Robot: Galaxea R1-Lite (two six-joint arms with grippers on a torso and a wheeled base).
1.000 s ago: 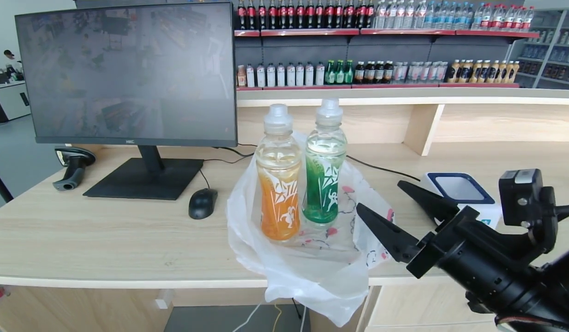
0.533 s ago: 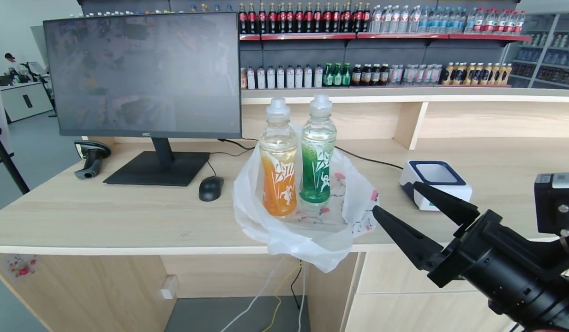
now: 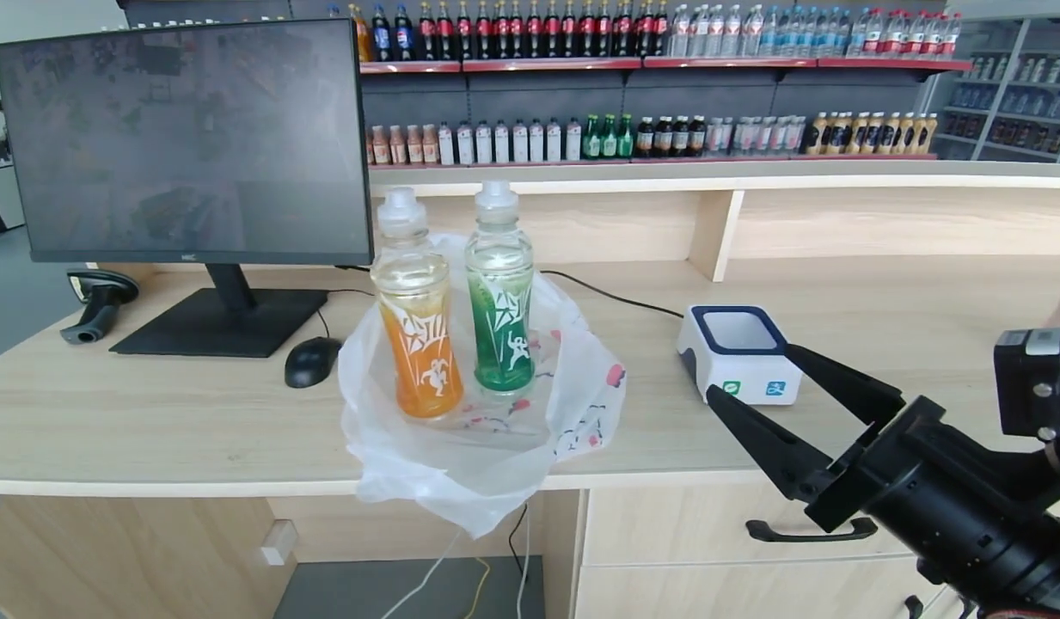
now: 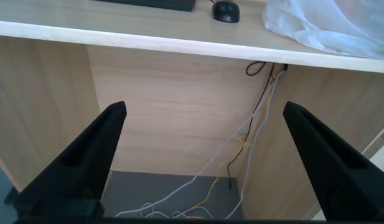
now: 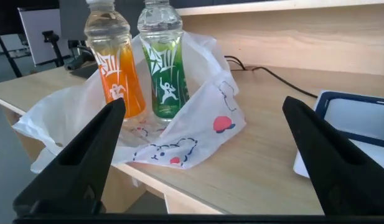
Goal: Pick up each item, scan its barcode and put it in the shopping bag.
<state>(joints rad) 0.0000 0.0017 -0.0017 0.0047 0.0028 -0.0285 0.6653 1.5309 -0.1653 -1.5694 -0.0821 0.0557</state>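
Whole head view shifted sideways since earlier frames: camera moved, nothing displaced on counter (image 3: 151, 430). Shopping bag (image 3: 572, 413) spread ahead-left of right pincer (image 3: 749, 370); orange bottle (image 3: 416, 344) and green bottle (image 3: 500, 327) stood upright in it, side by side. Barcode scanner (image 3: 710, 361) just beyond pincer tips. Right pincer spread wide, nothing held; left pincer (image 4: 204, 106) likewise, held below counter edge.

- My right gripper (image 3: 750, 370) is spread wide open, its two black fingers (image 3: 757, 438) standing apart in a V with nothing held between them.
- My right arm (image 3: 951, 507) comes in low on my right side, the forearm slanting up and toward my left.
- The camera block (image 3: 1032, 378) sits on top of that wrist.
- My left gripper (image 4: 204, 106) is held low in front of me, pointing ahead, just as wide open and empty.
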